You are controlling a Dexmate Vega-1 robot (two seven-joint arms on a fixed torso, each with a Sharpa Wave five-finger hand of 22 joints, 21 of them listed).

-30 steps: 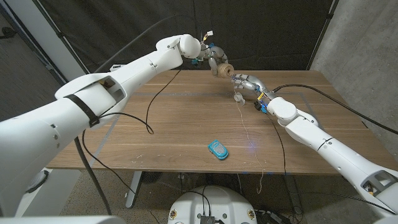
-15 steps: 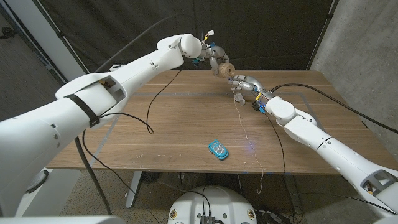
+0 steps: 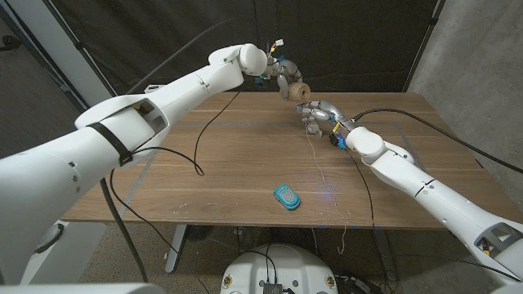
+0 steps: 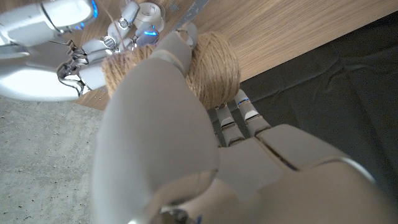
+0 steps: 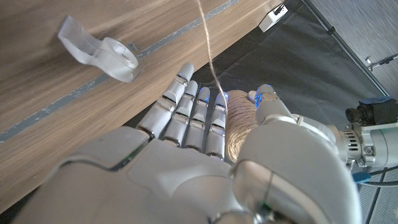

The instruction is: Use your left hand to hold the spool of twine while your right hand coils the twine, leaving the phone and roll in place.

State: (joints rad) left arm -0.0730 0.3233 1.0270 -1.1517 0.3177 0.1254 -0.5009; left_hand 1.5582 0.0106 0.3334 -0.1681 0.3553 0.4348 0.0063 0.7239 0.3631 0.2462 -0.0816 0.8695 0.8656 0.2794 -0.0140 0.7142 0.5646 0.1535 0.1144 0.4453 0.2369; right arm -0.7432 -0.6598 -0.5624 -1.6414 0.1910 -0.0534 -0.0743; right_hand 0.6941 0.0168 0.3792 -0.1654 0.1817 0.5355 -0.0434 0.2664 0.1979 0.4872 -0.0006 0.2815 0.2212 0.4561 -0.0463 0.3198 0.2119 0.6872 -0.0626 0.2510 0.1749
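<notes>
My left hand (image 3: 282,75) grips the tan spool of twine (image 3: 297,91) in the air over the table's far edge. Its fingers wrap the spool (image 4: 214,68) in the left wrist view. My right hand (image 3: 319,112) is right beside the spool, its fingers reaching to the wound twine (image 5: 239,127). A loose strand of twine (image 3: 321,167) leaves the right hand's fingers, runs across the table and hangs off the front edge. The teal phone (image 3: 286,196) lies near the front middle. The clear roll (image 5: 115,56) lies on the table under the right hand.
A black cable (image 3: 196,151) loops over the left part of the wooden table (image 3: 204,180). Another black cable (image 3: 425,122) trails along my right arm. A dark curtain hangs behind the table, and a concrete wall stands at the right.
My right hand has moved a little closer to the spool. The left hand, the phone and the strand on the table have stayed put.
</notes>
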